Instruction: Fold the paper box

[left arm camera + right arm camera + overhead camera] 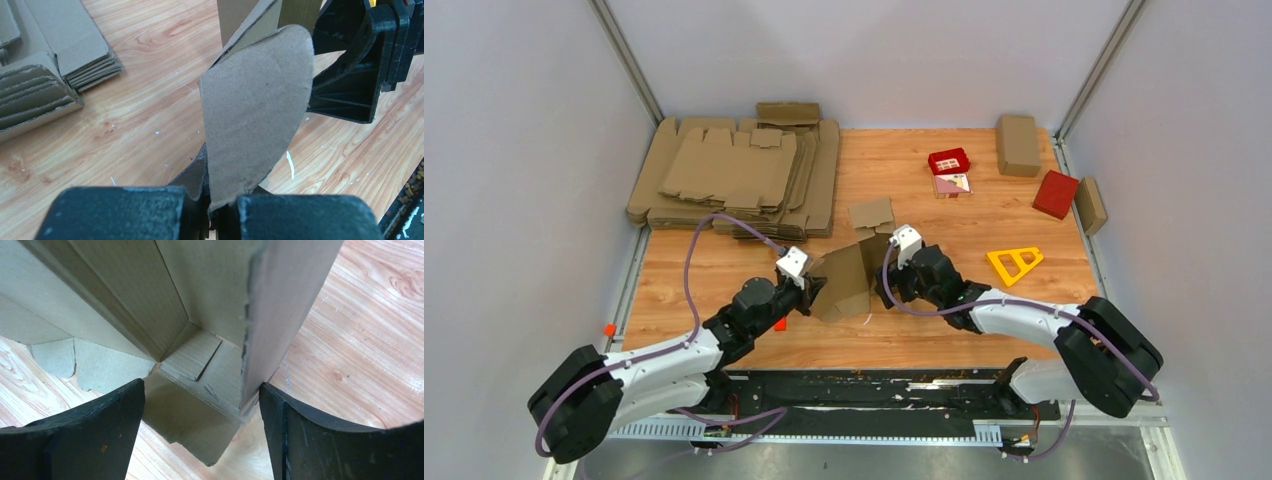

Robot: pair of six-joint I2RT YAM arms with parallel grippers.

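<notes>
Both arms reach inward over the bench [724, 270] and meet at the paper box [846, 280], which stands half-formed near the bench centre. The left claw [809, 290] is clamped together on a rounded flap [255, 105] at the box's left side. The right claw [890, 280] stands apart, its fingers [85, 440] straddling the box's lower right corner and one wall edge. A stack of flat cardboard sheets [734, 175] lies at the far left; open bench extends to the right, toward a yellow triangular frame [1014, 262]

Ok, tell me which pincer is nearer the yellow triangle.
Right. The right pincer is at the half-folded paper box, with the yellow triangle off to its right; the left pincer is across the box, farther away.
</notes>
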